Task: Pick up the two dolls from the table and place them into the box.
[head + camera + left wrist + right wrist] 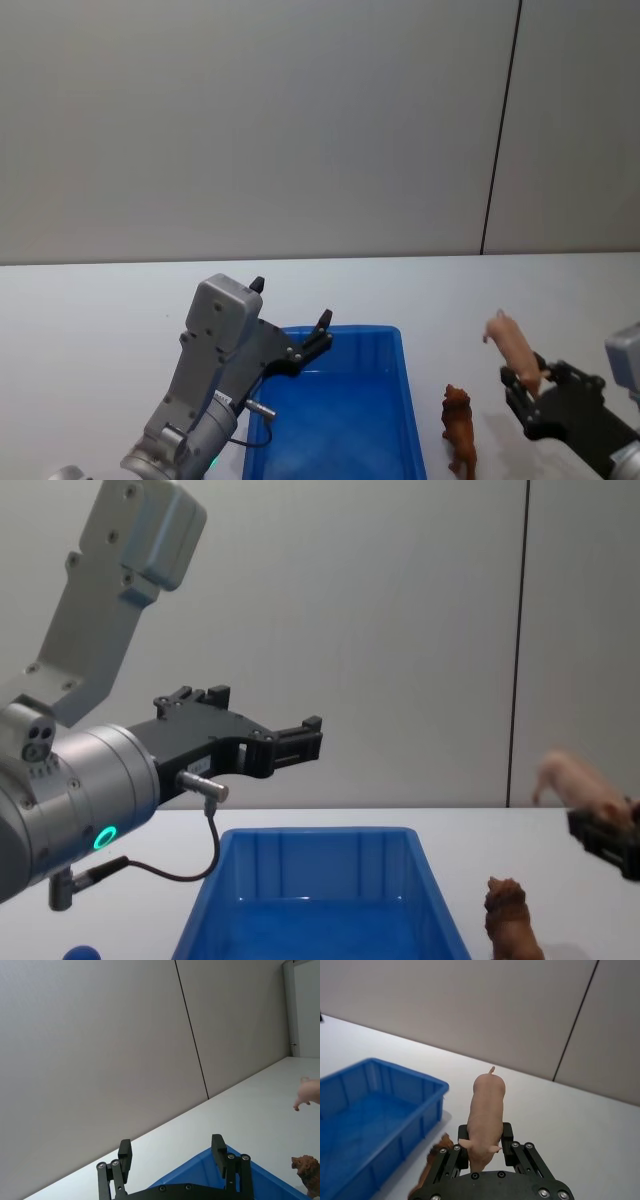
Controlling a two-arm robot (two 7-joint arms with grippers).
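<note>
Here the right pincer [485,1144] grips the pig [487,1102], held clear of the counter [100,320], presumably to pass over the box [360,329] rim, while the left pincer [290,303] hangs wide and empty.

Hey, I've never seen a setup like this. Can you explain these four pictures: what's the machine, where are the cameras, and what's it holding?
It is a robot with two arms, each ending in a two-fingered gripper. One picture looks down from its head, one looks across the table from its chest, and one comes from a camera on each wrist. On the white table sits a blue plastic box, and a brown toy lion stands just to its right. The right gripper is shut on a pink toy pig, held off the table to the right of the lion. The left gripper hangs open and empty above the box. A small blue ball lies left of the box.
</note>
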